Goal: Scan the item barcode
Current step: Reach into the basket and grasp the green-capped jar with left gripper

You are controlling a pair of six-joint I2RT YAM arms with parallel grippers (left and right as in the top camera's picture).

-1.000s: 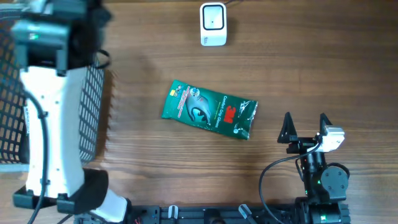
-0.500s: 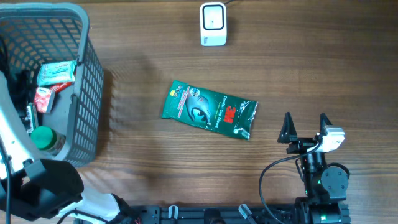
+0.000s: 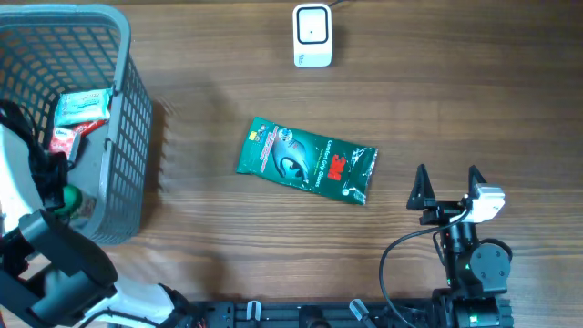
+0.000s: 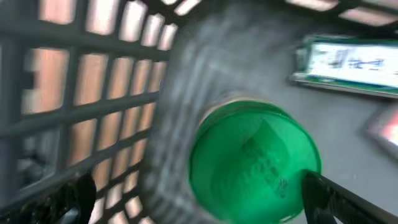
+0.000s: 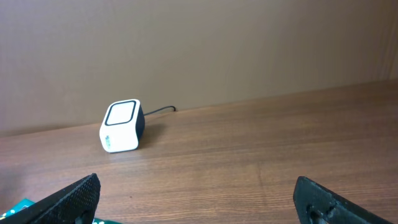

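A white barcode scanner (image 3: 311,35) stands at the table's far edge, and the right wrist view shows the scanner (image 5: 122,126) ahead to the left. A green 3M packet (image 3: 305,161) lies flat mid-table. My left gripper (image 4: 202,202) is down inside the grey basket (image 3: 127,109), open, its fingertips (image 4: 336,199) wide apart. A green-lidded jar (image 4: 255,162) sits between them, close to the right finger; this view is blurred. From overhead, the jar (image 3: 59,199) shows beside the left arm (image 3: 46,169). My right gripper (image 3: 447,187) rests open and empty, right of the packet.
The basket also holds a red-and-white packet (image 3: 82,107) and other small items. Its mesh wall (image 4: 93,93) is close on the left gripper's left side. A cable runs back from the scanner. The packet's corner (image 5: 18,205) shows by the right gripper's left finger.
The left arm swung off the top of the basket toward the near left corner, and its gripper has dropped into the basket over the green-lidded jar. The right arm and the packet stayed put.
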